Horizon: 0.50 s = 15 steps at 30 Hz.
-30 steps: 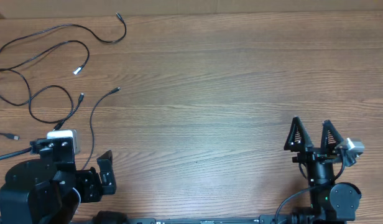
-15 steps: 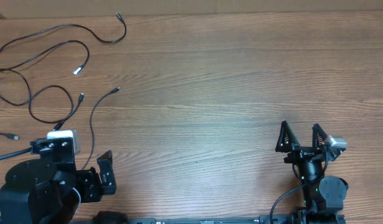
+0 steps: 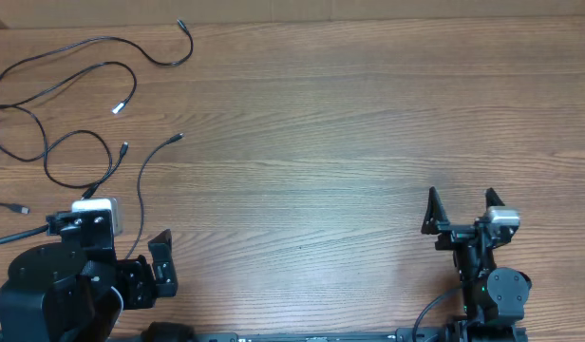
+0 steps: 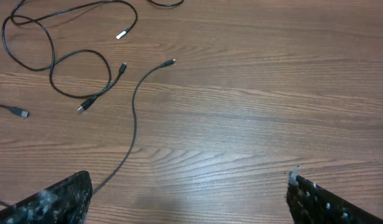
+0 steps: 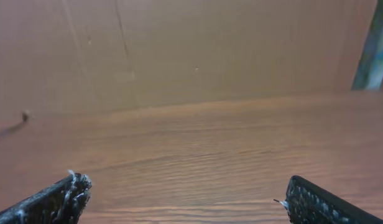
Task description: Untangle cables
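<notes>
Loosely, cables (image 4: 134,124) lie on a wooden table (image 3: 349,142) against a brown wall (image 5: 210,43).

Ahead of my right end effector (image 3: 461,201) the brown wood-grain desk (image 3: 349,142) is open. Ahead-left of my left end effector (image 4: 190,180), thin black looped cables (image 4: 135,118) lie across the path; ahead-right is free.

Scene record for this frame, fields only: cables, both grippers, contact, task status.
cables: thin black cords in loose crossing loops, far left part of the table
white tip: lies flat among the loops
left gripper: open, empty, near edge, on the cables' side
right gripper: open, empty, near edge, well away from the cables
contact: none
task status: cords crossed, untangling not yet done
</notes>
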Available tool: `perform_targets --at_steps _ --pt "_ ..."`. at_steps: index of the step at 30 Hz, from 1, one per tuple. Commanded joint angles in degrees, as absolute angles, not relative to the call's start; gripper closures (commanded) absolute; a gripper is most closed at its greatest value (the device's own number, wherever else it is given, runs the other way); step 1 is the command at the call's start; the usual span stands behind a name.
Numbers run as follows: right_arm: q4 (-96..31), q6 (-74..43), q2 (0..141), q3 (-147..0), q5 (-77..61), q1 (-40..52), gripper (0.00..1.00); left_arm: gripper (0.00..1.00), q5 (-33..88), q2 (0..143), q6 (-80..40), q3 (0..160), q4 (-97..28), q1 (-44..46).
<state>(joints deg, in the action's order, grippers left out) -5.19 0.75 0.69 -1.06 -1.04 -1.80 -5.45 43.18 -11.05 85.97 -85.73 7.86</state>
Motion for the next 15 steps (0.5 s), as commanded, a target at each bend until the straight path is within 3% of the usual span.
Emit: perform_targets --at_steps 1,15 --pt "-5.1 6.3 0.2 -0.5 -0.1 -2.0 0.00 0.00 -6.2 43.1 -12.0 86.6 -85.5 7.9" --pt "-5.1 3.0 0.2 -0.5 -0.3 -2.0 0.00 0.00 -6.2 43.1 -12.0 86.6 -85.5 7.9"
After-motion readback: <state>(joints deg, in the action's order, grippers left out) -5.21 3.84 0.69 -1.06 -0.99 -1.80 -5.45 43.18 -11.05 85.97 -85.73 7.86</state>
